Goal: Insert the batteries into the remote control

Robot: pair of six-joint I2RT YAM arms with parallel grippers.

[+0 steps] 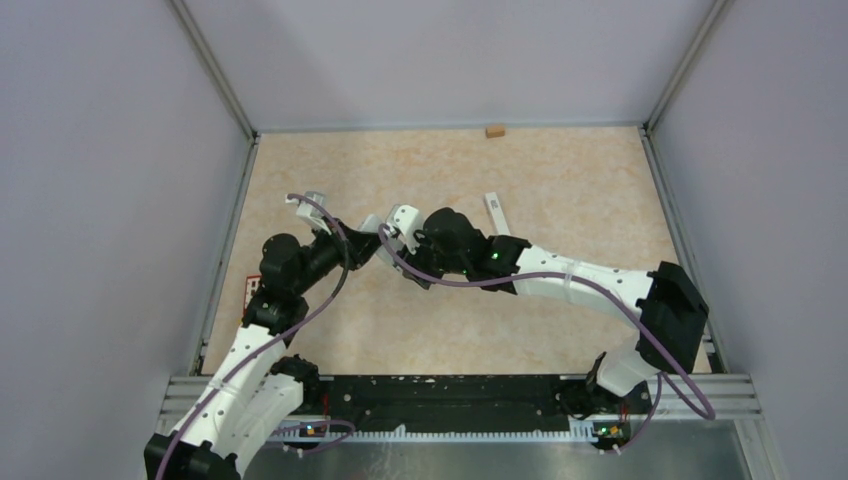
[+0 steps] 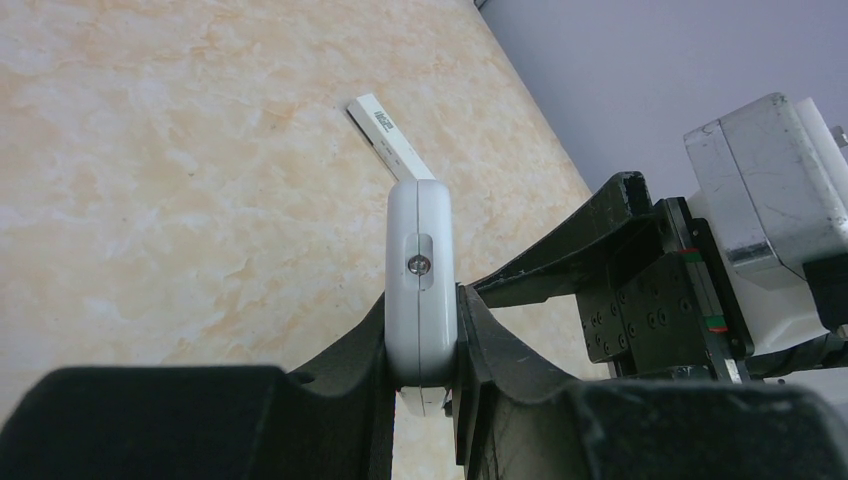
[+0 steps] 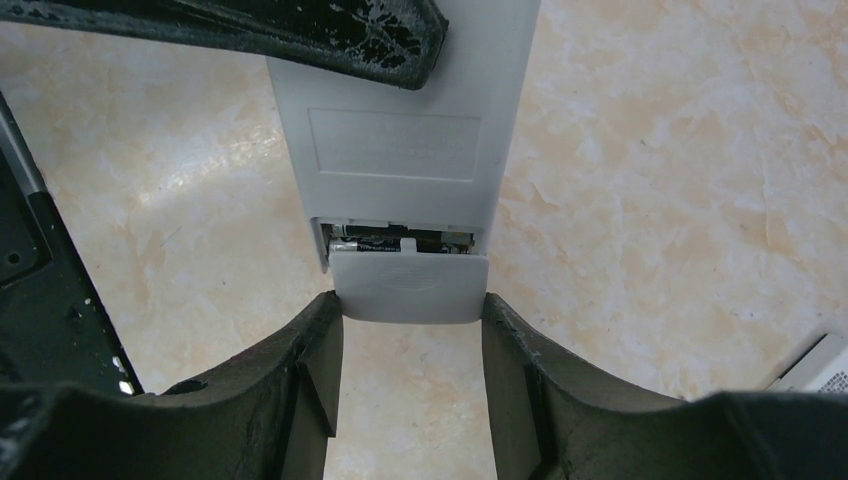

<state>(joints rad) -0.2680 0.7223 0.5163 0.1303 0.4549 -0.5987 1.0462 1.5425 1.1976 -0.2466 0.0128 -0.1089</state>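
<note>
Batteries (image 3: 385, 243) are peeking past the cover (image 3: 410, 285) the right gripper (image 3: 412, 305) is pinching, left gripper (image 2: 423, 300) clamping the remote (image 2: 420, 230); skew risks jamming.

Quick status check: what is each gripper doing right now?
Left gripper: closed on the white remote, held edge-on.
Right gripper: closed on the battery cover at the remote's open compartment.

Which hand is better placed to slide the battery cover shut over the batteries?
Right. The right hand clasps the part-open battery cover by its sides, batteries showing in the gap. The left hand is occupied gripping the remote control.
</note>
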